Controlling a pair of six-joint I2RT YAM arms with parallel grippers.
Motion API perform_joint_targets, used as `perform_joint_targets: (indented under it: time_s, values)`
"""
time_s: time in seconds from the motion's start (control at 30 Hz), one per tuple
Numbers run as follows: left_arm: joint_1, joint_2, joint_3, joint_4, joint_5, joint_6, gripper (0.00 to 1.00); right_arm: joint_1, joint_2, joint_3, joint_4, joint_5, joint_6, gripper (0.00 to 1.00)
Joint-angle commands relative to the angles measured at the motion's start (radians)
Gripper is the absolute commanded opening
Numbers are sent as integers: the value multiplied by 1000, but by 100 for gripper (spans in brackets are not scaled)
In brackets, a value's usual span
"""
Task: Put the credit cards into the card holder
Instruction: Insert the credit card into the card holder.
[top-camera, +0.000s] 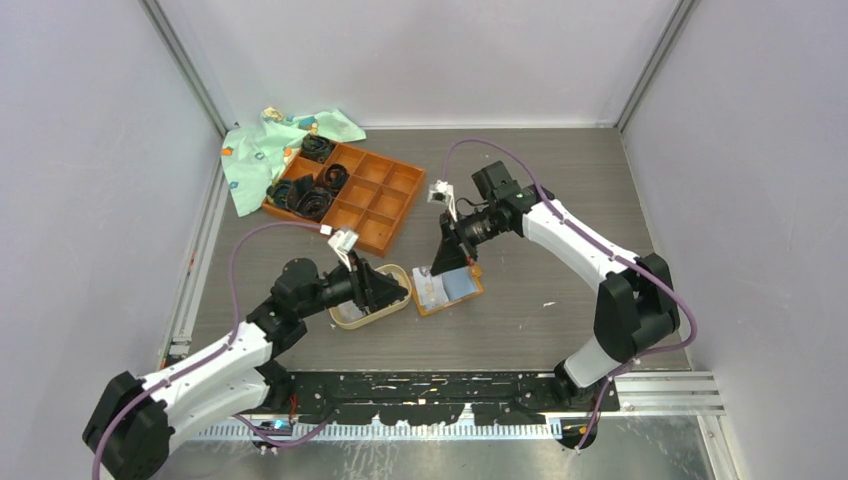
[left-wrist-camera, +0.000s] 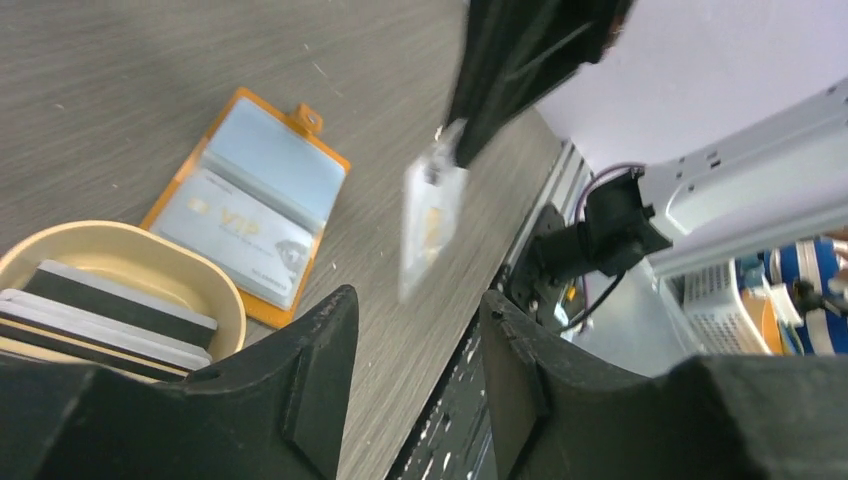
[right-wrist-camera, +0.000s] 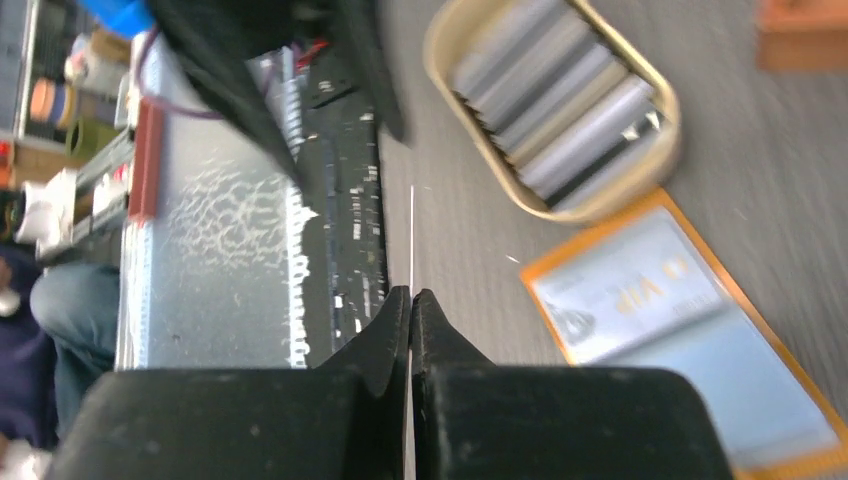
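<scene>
**Left fingers empty, right fingers pinching a card above the wallet**

Closest to the lens, the left gripper (left-wrist-camera: 418, 305) shows its two black fingers standing apart with nothing between them. It hangs well above the tan oval dish (left-wrist-camera: 150, 245), where the stack of cards (left-wrist-camera: 110, 310), dark and pale, lies on its side.

Just beyond, the right gripper (right-wrist-camera: 410, 295) has its fingers pressed together on one card (left-wrist-camera: 430, 215). They grip it by its top edge, so it hangs upright and clear of the table (left-wrist-camera: 120, 90). Its own wrist view catches the card edge-on as a thin pale line. From above, this card hangs over the near end of the card holder (left-wrist-camera: 275, 160) and touches nothing that I can make out.

The card holder lies opened flat on the table, right beside the dish. One of its clear pockets already shows a silver card marked VIP (left-wrist-camera: 235, 235). The other pocket looks empty.

My reading is that the job is early on. One card is stowed and a second is in the air, not yet lined up with a pocket mouth. Several more wait in the dish. What remains is sliding the held card in and then feeding the others across one at a time.
</scene>
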Motion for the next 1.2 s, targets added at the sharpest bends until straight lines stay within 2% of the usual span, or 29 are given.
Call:
perform_joint_targets:
  time_s: [0.0,0.1,0.3,0.47,0.6,0.73,0.97,1.17]
  values:
    - [-13,-90,3,-90,-147,-103,49,-89,62,-29,128,139,218,1]
    - [-88,-87,13,-122,-243,-125,48,-124,123,-31,129,190,256,1]
    - [-348,37,52,-95,-581,-89,43,-138,172,-63,195,266,308,1]
    - [-438,226,125,-29,-688,-121,37,-160,205,-58,191,274,303,1]
    - [-452,375,211,-49,-753,-149,36,-183,210,-59,189,277,298,1]
    - [-454,495,311,-137,-850,-183,36,-196,219,-57,189,280,294,1]
    - [-452,617,408,-245,-986,-255,35,-208,223,-49,182,269,296,1]
    - [-427,725,491,-304,-967,-293,34,-209,220,-49,181,260,302,1]
